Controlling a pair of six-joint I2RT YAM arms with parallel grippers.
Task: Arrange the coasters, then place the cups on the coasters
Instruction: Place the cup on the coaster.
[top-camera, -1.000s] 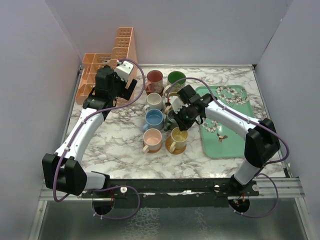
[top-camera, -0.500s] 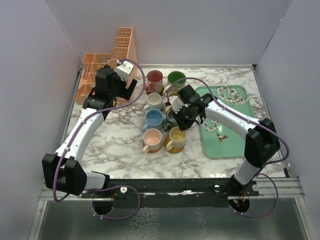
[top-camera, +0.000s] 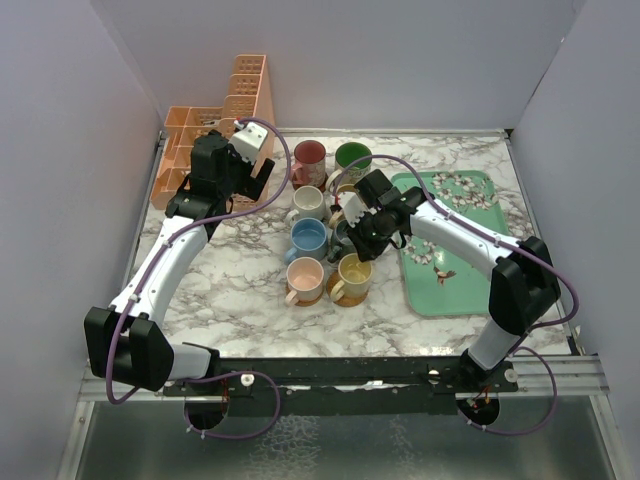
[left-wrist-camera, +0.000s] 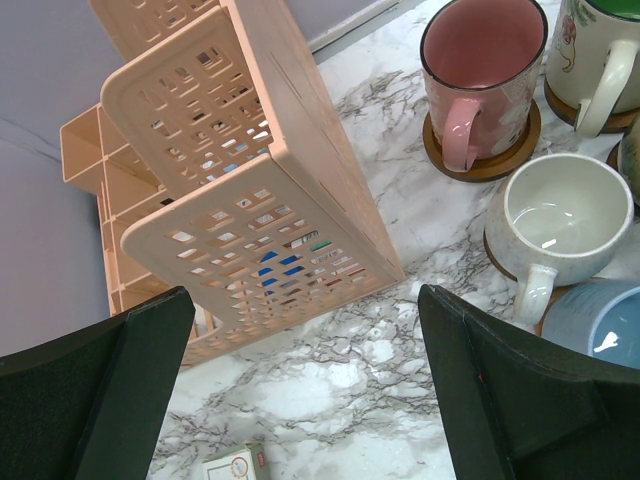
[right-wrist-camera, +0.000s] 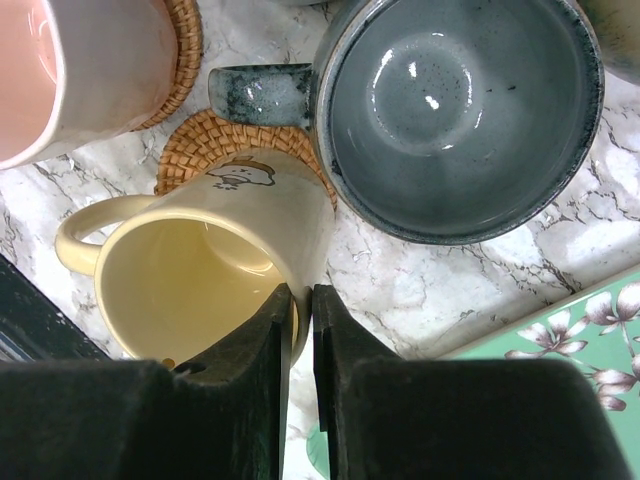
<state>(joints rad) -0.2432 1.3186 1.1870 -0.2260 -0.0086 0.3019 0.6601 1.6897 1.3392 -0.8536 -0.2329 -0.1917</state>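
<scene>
Cups (top-camera: 309, 238) bunched at centre of the top view, in two columns. Six seen whole there: red cup (top-camera: 309, 155), green cup (top-camera: 352, 155), cream cup (top-camera: 308, 203), blue cup (left-wrist-camera: 600, 320), pink cup (top-camera: 304, 278), yellow cup (top-camera: 354, 272). Two more mostly hidden by the right arm: tan cup (top-camera: 347, 192) a sliver only, grey cup (right-wrist-camera: 460, 110) plain only from the right wrist.

Coasters (right-wrist-camera: 225, 150) only as rims peeking from under cups, so no full count; one woven disc under the yellow cup, another under the pink.

Right gripper (right-wrist-camera: 302, 300) clamped on the yellow cup's wall, one finger inside, one outside, both cut off by the lower frame edge. Left gripper (left-wrist-camera: 305, 295) spread wide, holding nothing, above the peach organiser (left-wrist-camera: 240, 180) at upper left.

Narrow gaps between cups; grey close beside yellow. Green tray (top-camera: 430, 290) just right of the cluster. Widest stretch of marble table (top-camera: 230, 290) at lower left.
</scene>
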